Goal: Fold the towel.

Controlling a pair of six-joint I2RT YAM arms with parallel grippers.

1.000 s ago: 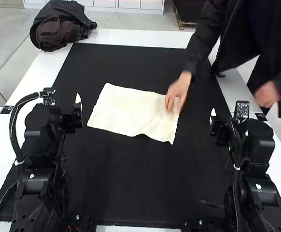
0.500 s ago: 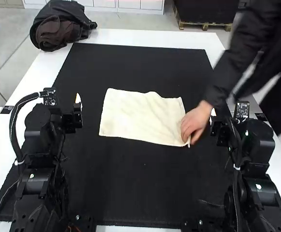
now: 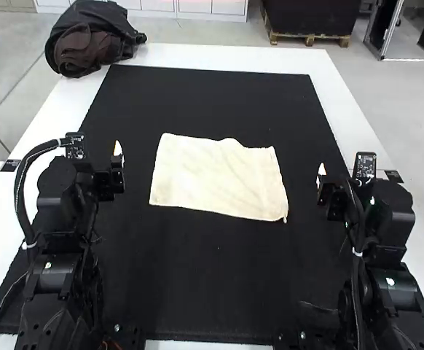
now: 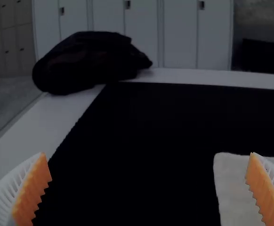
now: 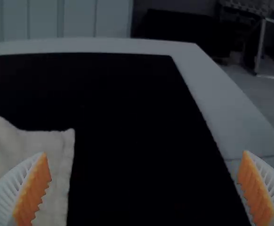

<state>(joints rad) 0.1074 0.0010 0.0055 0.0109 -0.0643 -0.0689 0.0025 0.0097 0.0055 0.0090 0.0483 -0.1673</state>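
Moved: a person's hand was at the towel's near right corner a moment ago, and now it has gone away; before that, the towel turned a little and slid to the right
Towel: the towel [image 3: 219, 179] lies spread out on the black mat [image 3: 197, 270], in between the two grippers and apart from both
Towel's shape: mostly flat, with small soft wrinkles and a little bump in its far edge
Left gripper: the left gripper [image 3: 117, 164] is to the left of the towel; its white fingers with orange pads [image 4: 32, 193] are wide open
Right gripper: the right gripper [image 3: 321, 175] is to the right of the towel; its fingers [image 5: 33, 193] are wide open too, and they look the same, white with orange pads
Under the mat: a white surface [image 3: 234, 55] that shows around the far end and along both sides
Far left corner: a dark, lumpy bundle [image 3: 92, 40] with some brown in it sits on the surface, beside the mat
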